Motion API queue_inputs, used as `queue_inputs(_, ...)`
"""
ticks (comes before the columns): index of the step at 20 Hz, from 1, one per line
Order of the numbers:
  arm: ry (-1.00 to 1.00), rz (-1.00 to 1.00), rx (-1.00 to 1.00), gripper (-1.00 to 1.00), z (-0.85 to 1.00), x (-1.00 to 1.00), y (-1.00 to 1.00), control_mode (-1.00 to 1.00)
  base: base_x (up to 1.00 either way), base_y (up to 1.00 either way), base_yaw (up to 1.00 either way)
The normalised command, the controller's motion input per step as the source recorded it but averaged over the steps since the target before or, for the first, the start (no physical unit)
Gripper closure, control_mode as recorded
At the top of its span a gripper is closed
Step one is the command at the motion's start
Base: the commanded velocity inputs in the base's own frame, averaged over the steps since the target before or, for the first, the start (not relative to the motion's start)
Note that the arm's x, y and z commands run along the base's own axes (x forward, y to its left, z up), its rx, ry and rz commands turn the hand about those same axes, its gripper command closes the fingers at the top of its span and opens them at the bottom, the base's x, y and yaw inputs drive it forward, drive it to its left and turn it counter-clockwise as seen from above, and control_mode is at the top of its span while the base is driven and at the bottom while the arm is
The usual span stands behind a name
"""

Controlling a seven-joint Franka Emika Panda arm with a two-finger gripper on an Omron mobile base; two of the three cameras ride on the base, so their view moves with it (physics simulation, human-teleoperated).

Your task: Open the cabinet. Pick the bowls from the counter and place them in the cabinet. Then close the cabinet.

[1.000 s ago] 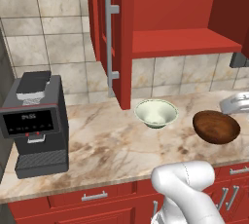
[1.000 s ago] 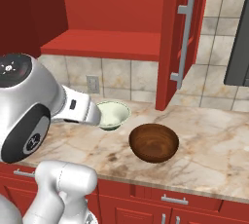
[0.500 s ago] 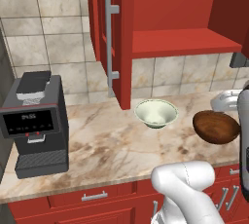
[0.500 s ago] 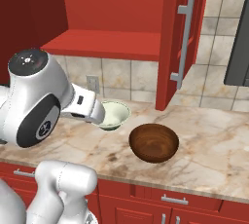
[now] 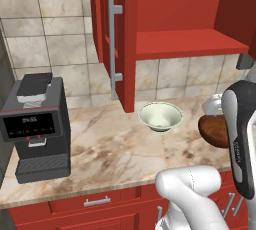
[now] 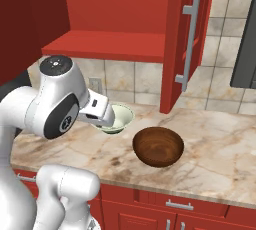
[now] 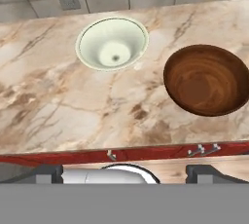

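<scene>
Red wall cabinet (image 5: 165, 29) is standing open; the arm is swinging in over the beige marble counter (image 7: 73, 111) since earlier. Gripper (image 7: 124, 173) jaws apart, holding nothing. Cream-green ceramic bowl (image 7: 112, 43) and dark brown wooden bowl (image 7: 206, 79) are sitting apart on the counter, bare slab around them.

No lettering can be read with any certainty. The coffee machine (image 5: 36, 130), standing on the counter (image 5: 107, 149) to the left of the open cabinet (image 5: 165, 29) door, has a dark display panel with pale characters and a row of small red marks beneath, all too small to make out. The robot arm's dark band carries faint lettering, likewise illegible.
</scene>
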Motion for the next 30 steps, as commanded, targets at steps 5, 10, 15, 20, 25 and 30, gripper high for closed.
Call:
queue_inputs(5,0.0,-0.02,0.02,-1.0,-0.35,0.47,0.0,-1.0,0.0,0.0,0.0)
queue_inputs(10,0.07,-0.04,0.0,-1.0,-0.08,0.64,-0.01,-1.0,0.0,0.0,0.0)
queue_inputs(15,0.1,-0.08,0.0,-1.0,-0.08,0.58,-0.25,-1.0,0.0,0.0,0.0)
queue_inputs(20,0.08,-0.04,0.0,-1.0,-0.2,0.49,-0.2,-1.0,0.0,0.0,0.0)
queue_inputs(25,0.02,0.0,0.0,-1.0,-0.41,0.32,-0.03,-1.0,0.0,0.0,0.0)
queue_inputs(30,0.0,0.0,0.0,-1.0,-0.56,0.16,-0.1,-1.0,0.0,0.0,0.0)
